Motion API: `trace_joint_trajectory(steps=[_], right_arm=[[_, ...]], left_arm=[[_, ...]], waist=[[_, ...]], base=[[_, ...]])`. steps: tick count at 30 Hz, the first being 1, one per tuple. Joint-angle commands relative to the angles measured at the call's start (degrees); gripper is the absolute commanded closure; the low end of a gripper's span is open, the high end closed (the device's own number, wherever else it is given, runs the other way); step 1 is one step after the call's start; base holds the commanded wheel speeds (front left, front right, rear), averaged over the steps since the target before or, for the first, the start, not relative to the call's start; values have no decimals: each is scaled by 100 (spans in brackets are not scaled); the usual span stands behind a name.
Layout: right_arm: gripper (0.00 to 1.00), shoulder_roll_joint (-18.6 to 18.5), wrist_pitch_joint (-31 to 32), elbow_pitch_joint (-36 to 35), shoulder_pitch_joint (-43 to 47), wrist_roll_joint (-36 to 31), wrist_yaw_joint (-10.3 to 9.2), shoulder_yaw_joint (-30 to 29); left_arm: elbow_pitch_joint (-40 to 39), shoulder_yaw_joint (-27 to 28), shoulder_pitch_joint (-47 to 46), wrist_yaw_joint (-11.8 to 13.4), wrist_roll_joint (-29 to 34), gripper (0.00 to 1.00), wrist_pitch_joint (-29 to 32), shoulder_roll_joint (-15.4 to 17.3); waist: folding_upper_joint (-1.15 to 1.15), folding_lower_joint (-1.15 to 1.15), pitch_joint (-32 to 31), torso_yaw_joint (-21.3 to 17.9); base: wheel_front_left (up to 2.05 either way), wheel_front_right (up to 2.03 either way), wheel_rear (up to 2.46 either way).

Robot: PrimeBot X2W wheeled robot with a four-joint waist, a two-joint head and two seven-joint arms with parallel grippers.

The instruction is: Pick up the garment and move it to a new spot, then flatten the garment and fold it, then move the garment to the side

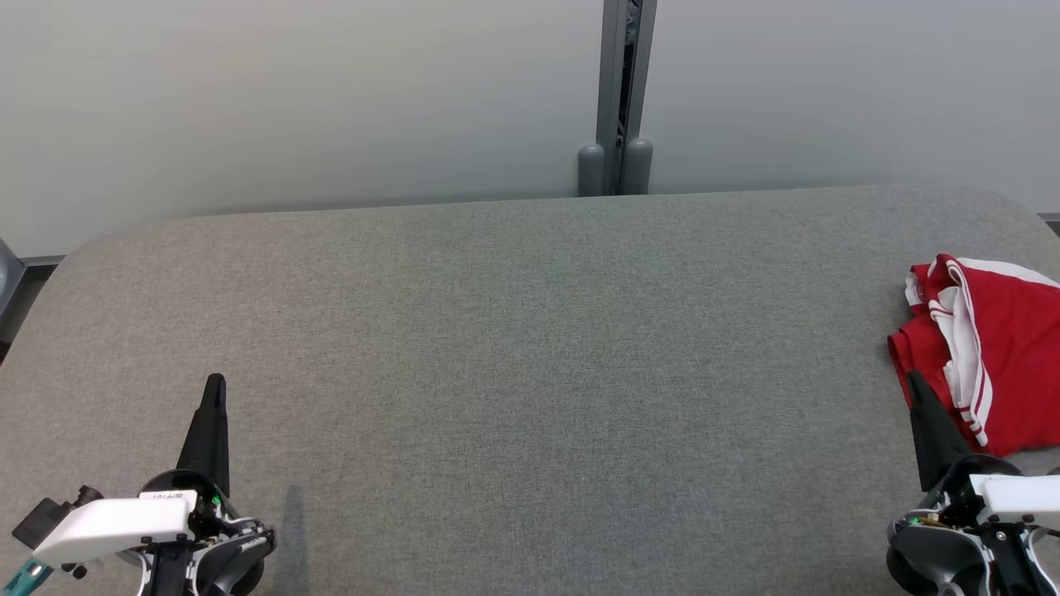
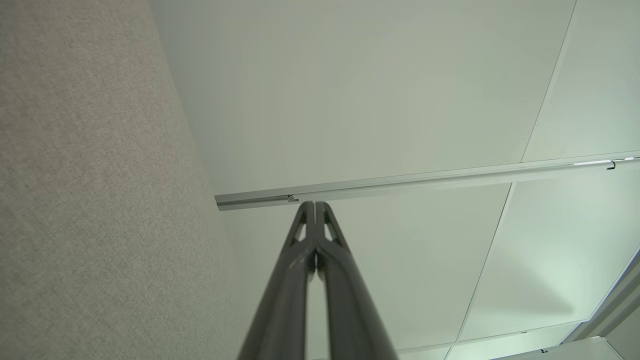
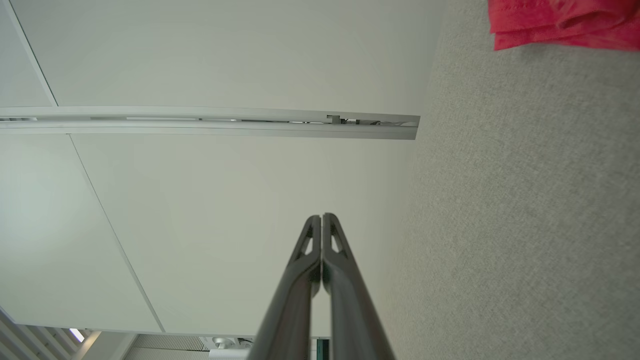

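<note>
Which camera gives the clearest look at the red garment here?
The head view: the red garment lies bunched, white trim visible, at the table's right end, though the frame edge cuts it off. The right wrist view catches a red corner of it at its top right. The left wrist view faces table and wall.

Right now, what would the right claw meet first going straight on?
The right claw probably meets the wall panel first, passing above the table; the red garment lies off to its side.
</note>
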Motion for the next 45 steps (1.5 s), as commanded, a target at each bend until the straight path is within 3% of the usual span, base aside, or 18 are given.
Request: trace_joint_trajectory(steps=[1,45], right_arm=[[100,-53,15,-20,55,13,2,0],[100,-53,15,-20,55,13,2,0]], left_arm=[[-20,19,-81,-22,-7,100,15,30],[-20,19,-81,-22,-6,100,15,30]], waist=[[0,0,0,0],[0,0,0,0]], base=[[0,0,0],[0,0,0]])
